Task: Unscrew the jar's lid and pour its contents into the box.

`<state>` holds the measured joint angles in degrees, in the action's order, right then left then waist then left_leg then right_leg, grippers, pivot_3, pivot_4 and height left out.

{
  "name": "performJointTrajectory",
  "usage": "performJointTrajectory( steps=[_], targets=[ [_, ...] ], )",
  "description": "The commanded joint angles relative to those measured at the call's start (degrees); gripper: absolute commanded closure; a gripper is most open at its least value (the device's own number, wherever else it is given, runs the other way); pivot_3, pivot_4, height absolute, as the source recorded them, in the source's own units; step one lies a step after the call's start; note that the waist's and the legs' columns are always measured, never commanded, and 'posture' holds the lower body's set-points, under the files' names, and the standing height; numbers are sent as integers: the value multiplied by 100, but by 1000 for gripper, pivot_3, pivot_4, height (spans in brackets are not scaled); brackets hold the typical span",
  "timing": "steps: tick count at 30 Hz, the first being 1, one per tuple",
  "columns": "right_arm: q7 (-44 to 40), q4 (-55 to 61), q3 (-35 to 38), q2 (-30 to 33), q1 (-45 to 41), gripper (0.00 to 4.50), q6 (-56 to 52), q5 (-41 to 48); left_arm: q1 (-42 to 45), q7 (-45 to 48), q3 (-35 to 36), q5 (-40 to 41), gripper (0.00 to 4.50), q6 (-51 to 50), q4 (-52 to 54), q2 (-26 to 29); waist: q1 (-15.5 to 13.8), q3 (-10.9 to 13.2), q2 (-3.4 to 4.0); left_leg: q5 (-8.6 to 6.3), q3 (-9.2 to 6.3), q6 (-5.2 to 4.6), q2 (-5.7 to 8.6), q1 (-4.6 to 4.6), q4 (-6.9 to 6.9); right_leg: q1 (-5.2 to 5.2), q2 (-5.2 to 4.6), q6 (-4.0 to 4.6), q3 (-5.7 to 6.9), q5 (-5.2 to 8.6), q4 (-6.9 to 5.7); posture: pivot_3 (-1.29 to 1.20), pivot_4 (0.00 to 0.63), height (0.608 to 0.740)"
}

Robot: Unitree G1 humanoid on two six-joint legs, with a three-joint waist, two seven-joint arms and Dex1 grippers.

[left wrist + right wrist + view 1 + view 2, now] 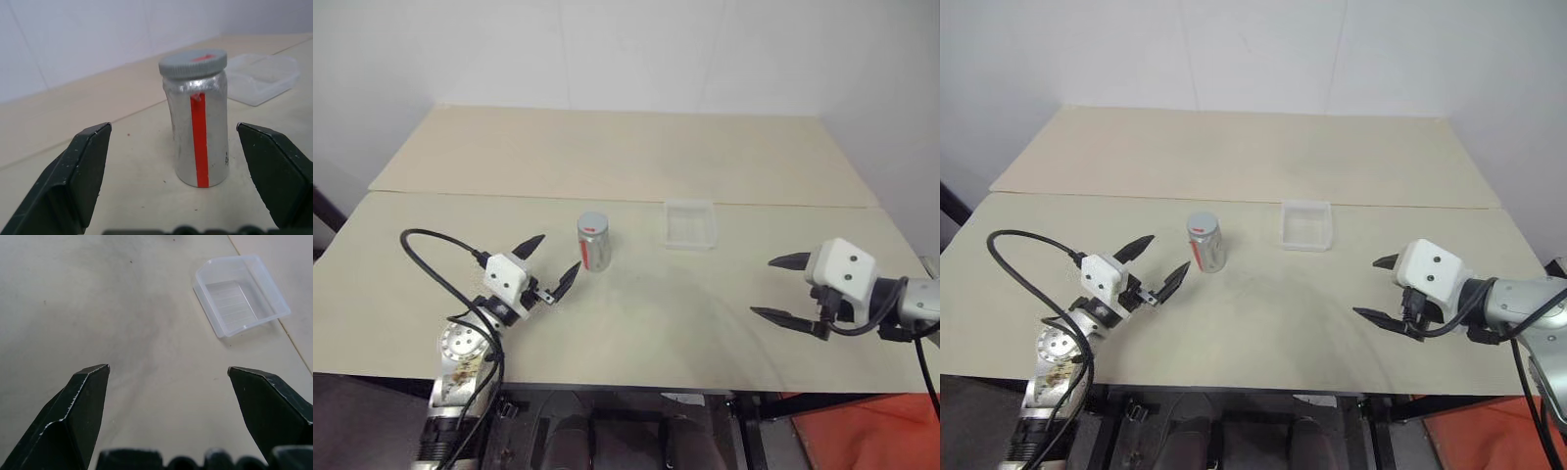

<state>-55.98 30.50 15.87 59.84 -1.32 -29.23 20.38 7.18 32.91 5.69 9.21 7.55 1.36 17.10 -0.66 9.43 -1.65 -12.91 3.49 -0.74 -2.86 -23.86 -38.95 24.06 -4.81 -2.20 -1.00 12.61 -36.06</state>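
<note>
Clear box [690, 223] just beside upright jar [593, 241]

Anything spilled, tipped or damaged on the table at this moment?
Nothing stands out. The jar stands upright with its lid on, the box sits flat and empty beside it, and nothing is spilled on the table. Both the left pincer and the right pincer are open, holding nothing.

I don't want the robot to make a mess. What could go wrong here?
The jar is tall, slim and upright, so the open left pincer beside it might tip it over. The lid is still on; twisting it without a firm hold may just spin the jar. The box is small and shallow, so poured bits could miss it.
</note>
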Motion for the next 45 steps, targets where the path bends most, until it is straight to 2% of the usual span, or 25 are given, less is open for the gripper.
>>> performJointTrajectory(
  steps=[1,21,42,45],
  targets=[
    [138,176,46,-45,-77,0,58,-23,162,-234,-209,-149,46,220,-111,-168,-2,0,0,0,0,0,0,0,0,1,0,-1,0,-1,-1,0,150,740],
    [455,257,-86,-109,-154,0,26,-112,997,-1308,-565,-710,46,677,-1232,-792,-3,0,-1,0,-2,0,2,-1,-3,-1,0,-5,0,-3,-1,0,150,740],
    [483,214,-79,-195,-85,0,83,-230,1408,-1449,-756,-826,46,1304,-2181,-937,-1,0,-1,0,-2,0,3,-1,-3,-1,0,-7,0,-4,0,0,150,740],
    [486,199,-100,-207,-81,0,93,-257,1448,-1402,-766,-837,601,1457,-2283,-913,0,0,-1,0,-3,0,3,-1,-2,-1,0,-7,0,-4,0,0,150,740]
  ],
)
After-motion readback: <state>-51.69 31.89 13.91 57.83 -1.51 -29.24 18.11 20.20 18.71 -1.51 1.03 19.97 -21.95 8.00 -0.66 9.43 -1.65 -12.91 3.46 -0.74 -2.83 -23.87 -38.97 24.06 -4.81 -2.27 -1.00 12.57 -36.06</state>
